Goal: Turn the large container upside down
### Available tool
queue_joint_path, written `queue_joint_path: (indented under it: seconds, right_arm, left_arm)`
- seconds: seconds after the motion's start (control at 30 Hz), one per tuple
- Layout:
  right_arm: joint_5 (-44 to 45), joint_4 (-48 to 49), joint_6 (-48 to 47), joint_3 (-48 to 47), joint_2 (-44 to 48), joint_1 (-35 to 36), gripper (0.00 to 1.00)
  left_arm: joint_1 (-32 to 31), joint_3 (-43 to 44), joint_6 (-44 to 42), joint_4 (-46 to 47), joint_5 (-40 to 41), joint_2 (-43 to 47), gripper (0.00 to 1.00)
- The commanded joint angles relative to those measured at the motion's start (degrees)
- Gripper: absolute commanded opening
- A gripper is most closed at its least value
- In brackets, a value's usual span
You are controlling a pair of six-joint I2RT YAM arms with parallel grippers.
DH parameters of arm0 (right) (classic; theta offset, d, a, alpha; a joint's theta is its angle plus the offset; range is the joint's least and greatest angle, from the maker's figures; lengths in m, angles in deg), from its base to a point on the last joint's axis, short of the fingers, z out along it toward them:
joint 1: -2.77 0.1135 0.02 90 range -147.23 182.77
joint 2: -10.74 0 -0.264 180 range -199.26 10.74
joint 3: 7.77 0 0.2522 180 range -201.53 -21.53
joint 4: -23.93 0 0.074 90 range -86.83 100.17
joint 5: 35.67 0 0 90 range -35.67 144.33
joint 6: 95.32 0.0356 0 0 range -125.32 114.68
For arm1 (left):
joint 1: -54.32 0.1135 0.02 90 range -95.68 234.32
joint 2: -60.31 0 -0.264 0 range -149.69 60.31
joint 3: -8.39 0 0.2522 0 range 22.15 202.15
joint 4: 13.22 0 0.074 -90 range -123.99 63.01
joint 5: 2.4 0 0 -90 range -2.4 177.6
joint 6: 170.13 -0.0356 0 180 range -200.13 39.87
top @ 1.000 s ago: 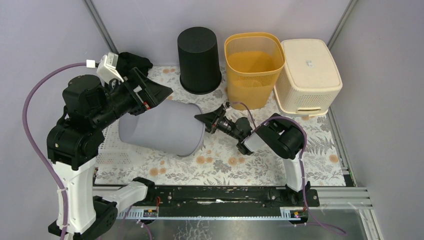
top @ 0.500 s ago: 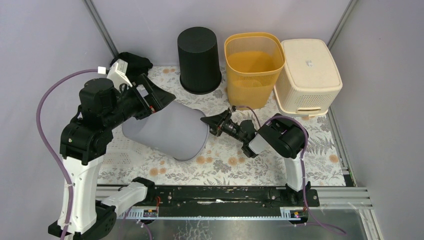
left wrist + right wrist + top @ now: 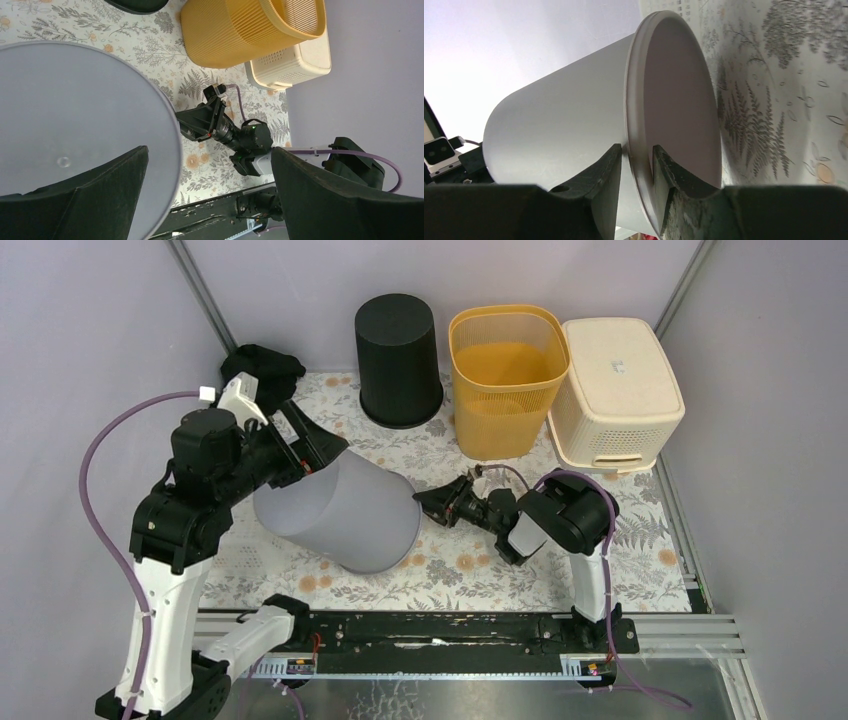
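Two grippers flank the grey container (image 3: 340,510), which lies tilted on its side over the floral mat (image 3: 450,570), near the middle of the table. Note that it is neither upright nor inverted: its mouth faces your right arm and its flat base faces your left arm.

1. Right gripper (image 3: 422,502): the wrist view shows the jaws pinching the container's rim, with one finger (image 3: 604,175) on the outer wall and the other inside the lip.
2. Left gripper (image 3: 312,450): the jaws stand fully spread at the base end. In the left wrist view one finger (image 3: 100,190) overlaps the grey base disc and the other hangs off to its side, so nothing is clamped.
3. You cannot tell from these views whether the lower side of the container rests on the mat.

Behind the container, along the back wall, stand an upturned black bin (image 3: 398,358), an orange basket (image 3: 505,375) and a cream basket (image 3: 618,388), all well apart from both arms.
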Motion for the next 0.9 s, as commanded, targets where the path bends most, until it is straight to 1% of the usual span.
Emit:
queue_joint_path:
  seconds: [0.0,0.33,0.57,0.87]
  right_arm:
    - [-1.4,5.7,-2.1,1.5,-0.3,-0.8,0.36]
    - [-1.7,5.4,-2.7,3.2,-0.9,-1.8,0.37]
    - [-1.8,3.8,-3.7,5.5,-1.4,-3.0,0.39]
    - [-3.6,-7.5,-9.6,6.1,1.3,-4.4,0.40]
  left_arm:
    - [0.2,-3.0,-0.8,4.3,0.4,1.1,1.00]
    - [0.3,-10.6,0.4,7.5,-1.8,2.8,1.00]
    - [0.3,-13.7,0.8,9.6,-2.4,2.9,1.00]
    - [0.3,-17.8,1.4,11.7,-3.3,3.4,1.00]
